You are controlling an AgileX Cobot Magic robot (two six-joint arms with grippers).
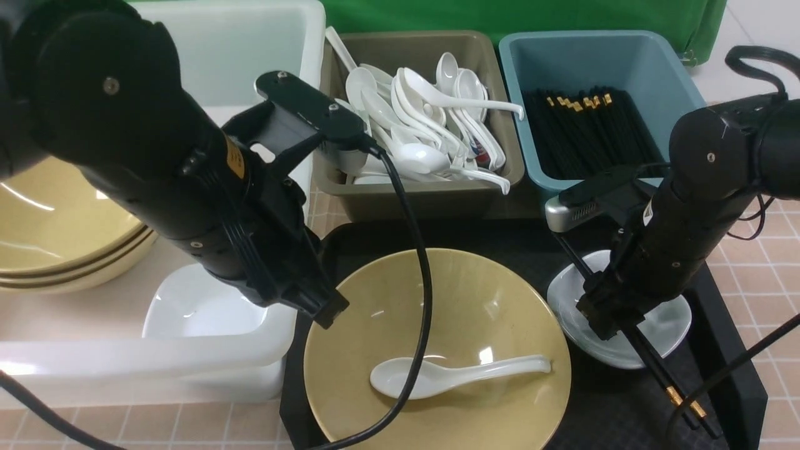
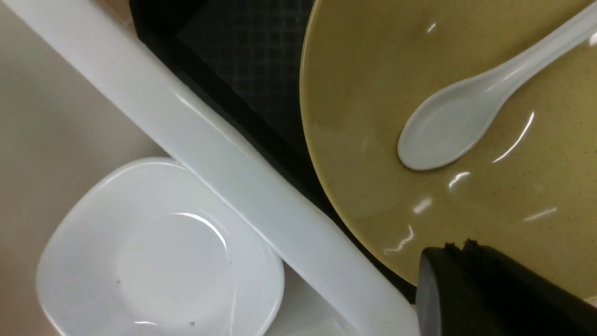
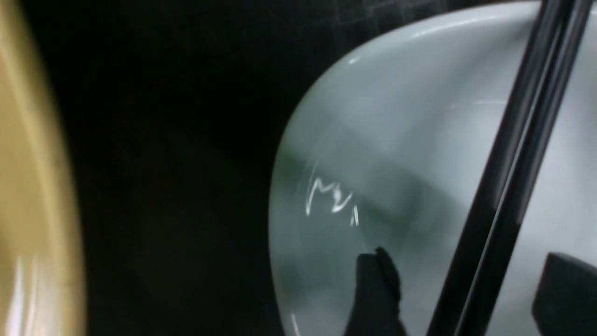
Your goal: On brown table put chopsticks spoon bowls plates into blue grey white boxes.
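A yellow bowl [image 1: 437, 350] sits on the black tray with a white spoon [image 1: 450, 375] lying in it; both also show in the left wrist view, bowl [image 2: 373, 140] and spoon [image 2: 443, 140]. My left gripper [image 1: 328, 312] [image 2: 459, 247] is shut and empty, above the bowl's rim beside the white box [image 1: 125, 369]. A white plate [image 1: 662, 325] [image 3: 396, 140] sits on the tray with black chopsticks [image 1: 662, 375] [image 3: 517, 149] across it. My right gripper [image 1: 609, 325] [image 3: 471, 294] is open, its jaws either side of the chopsticks just above the plate.
The white box holds stacked yellow bowls [image 1: 62, 231] and a white plate [image 1: 200, 306] [image 2: 158, 252]. The grey box [image 1: 425, 194] holds several spoons. The blue box [image 1: 531, 81] holds several chopsticks. The black tray [image 1: 737, 375] lies on the brown table [image 1: 769, 262].
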